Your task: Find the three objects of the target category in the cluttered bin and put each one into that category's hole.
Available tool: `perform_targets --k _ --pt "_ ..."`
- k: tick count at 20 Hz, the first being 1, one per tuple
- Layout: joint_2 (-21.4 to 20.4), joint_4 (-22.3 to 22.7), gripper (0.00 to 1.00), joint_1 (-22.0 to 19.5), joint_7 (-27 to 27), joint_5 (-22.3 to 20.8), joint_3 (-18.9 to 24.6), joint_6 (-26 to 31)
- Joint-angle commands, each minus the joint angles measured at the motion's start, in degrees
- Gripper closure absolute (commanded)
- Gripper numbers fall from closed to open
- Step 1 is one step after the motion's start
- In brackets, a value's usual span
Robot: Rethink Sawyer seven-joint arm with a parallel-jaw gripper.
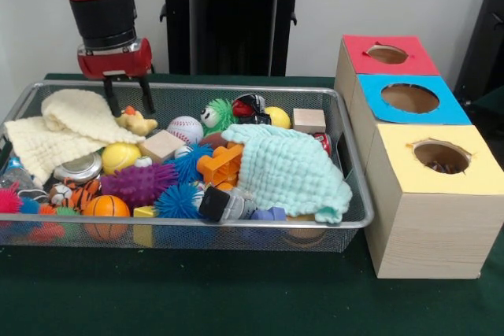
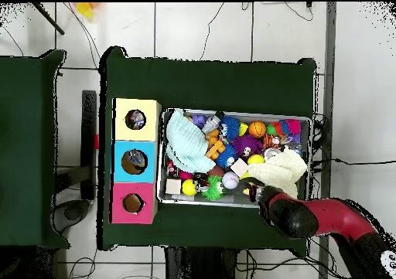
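The wire-mesh bin (image 1: 197, 224) lies on the green table, full of toys; it also shows in the overhead view (image 2: 255, 113). My gripper (image 1: 130, 98) hangs open and empty over the bin's back left corner, its fingertips just above the cream waffle cloth (image 1: 67, 127) and beside a yellow duck toy (image 1: 135, 122). No dotted white wrapper shows. A bit of light-blue and white (image 1: 9, 172) peeks at the bin's left end; I cannot tell what it is. In the overhead view my arm (image 2: 309, 218) covers the gripper.
Three wooden boxes with holes stand right of the bin: red (image 1: 390, 54), blue (image 1: 409, 98), yellow (image 1: 441, 155). A mint waffle cloth (image 1: 287, 167) covers the bin's right part. A baseball (image 1: 185, 129), a purple spiky ball (image 1: 138, 184) and an orange ball (image 1: 106, 206) lie between.
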Motion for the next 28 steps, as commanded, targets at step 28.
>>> perform_targets --k 28 --pt "8.2 -8.6 0.0 -3.7 -21.0 -5.9 2.4 5.0"
